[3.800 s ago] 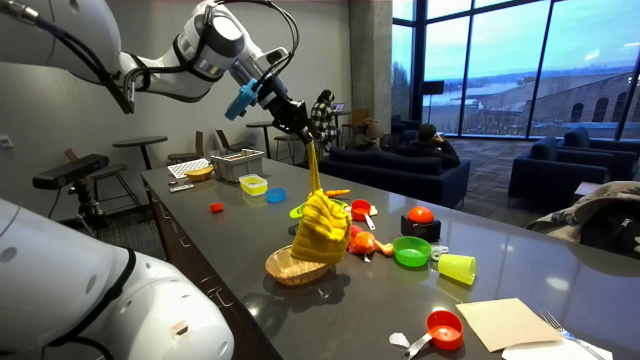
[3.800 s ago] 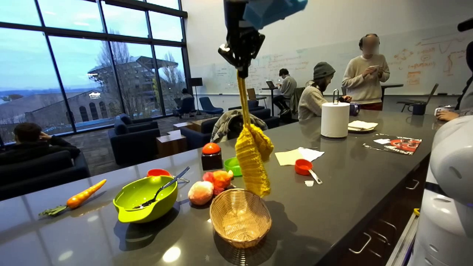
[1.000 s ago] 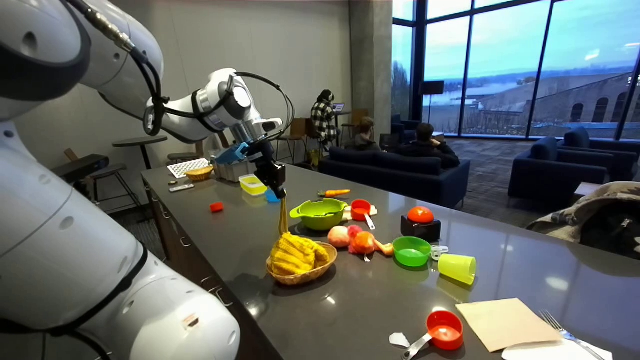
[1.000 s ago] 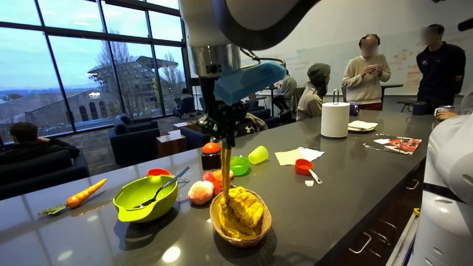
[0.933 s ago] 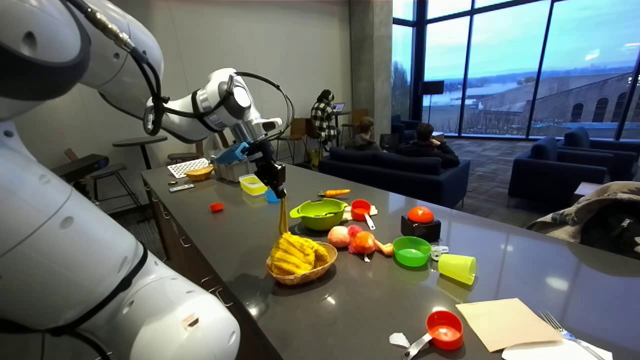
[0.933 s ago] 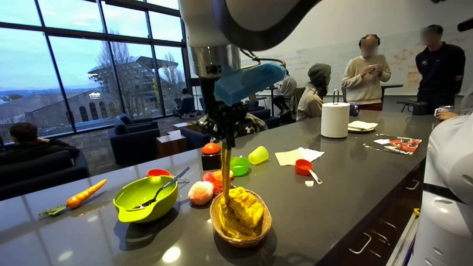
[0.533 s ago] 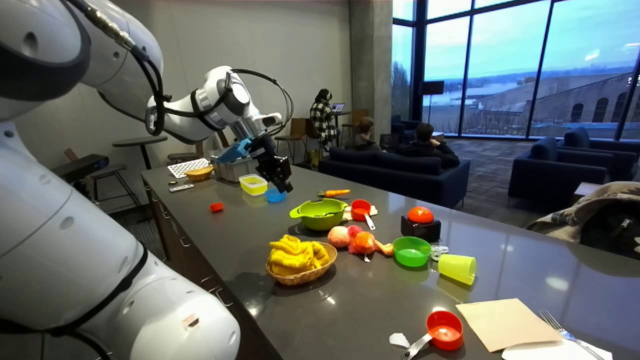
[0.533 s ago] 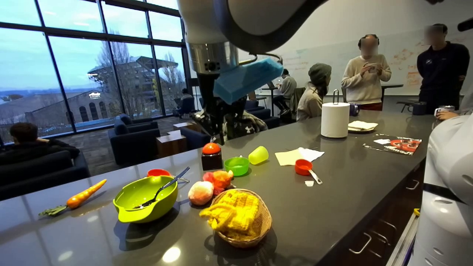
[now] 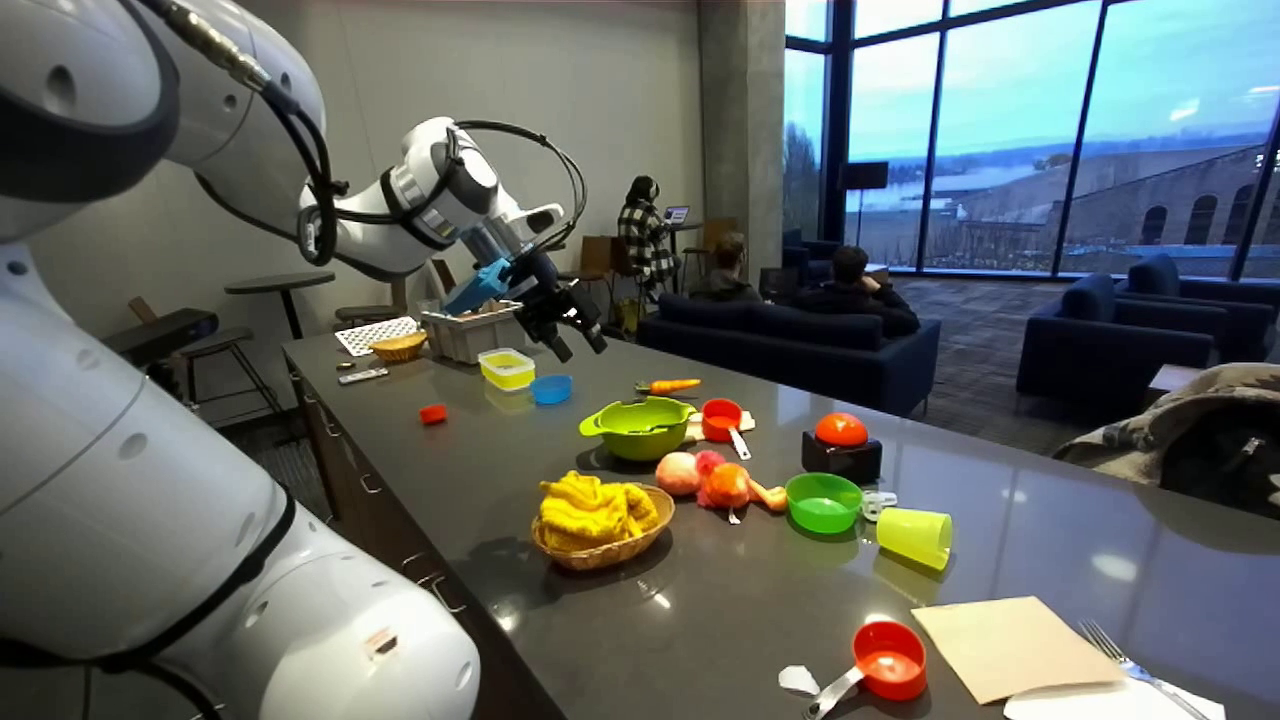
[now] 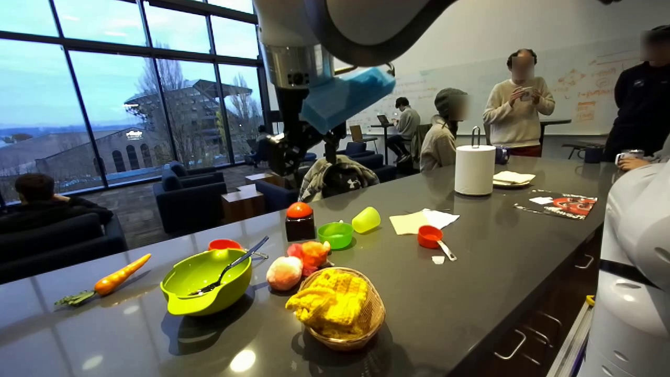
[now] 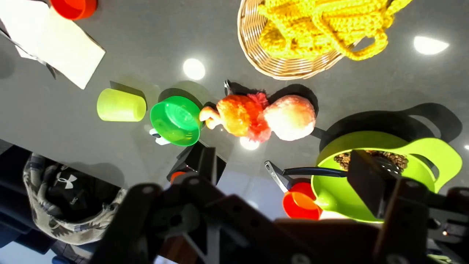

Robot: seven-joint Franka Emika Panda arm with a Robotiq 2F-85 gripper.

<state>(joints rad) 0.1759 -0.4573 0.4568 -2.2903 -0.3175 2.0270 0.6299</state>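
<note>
Now the claw (image 9: 580, 348) gapes wide in an exterior view; at its six o'clock, the yellow knitted cloth (image 9: 590, 508) sits in the basket (image 9: 602, 557), green bowl (image 9: 645, 447) at five o'clock.

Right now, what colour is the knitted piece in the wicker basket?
Bright yellow; the knitted piece shows best in the wrist view.

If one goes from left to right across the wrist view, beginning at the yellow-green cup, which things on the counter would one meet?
Yellow-green cup → green bowl → orange toy → basket with the yellow knit → lime bowl. Things whose place is unclear are left out.
</note>
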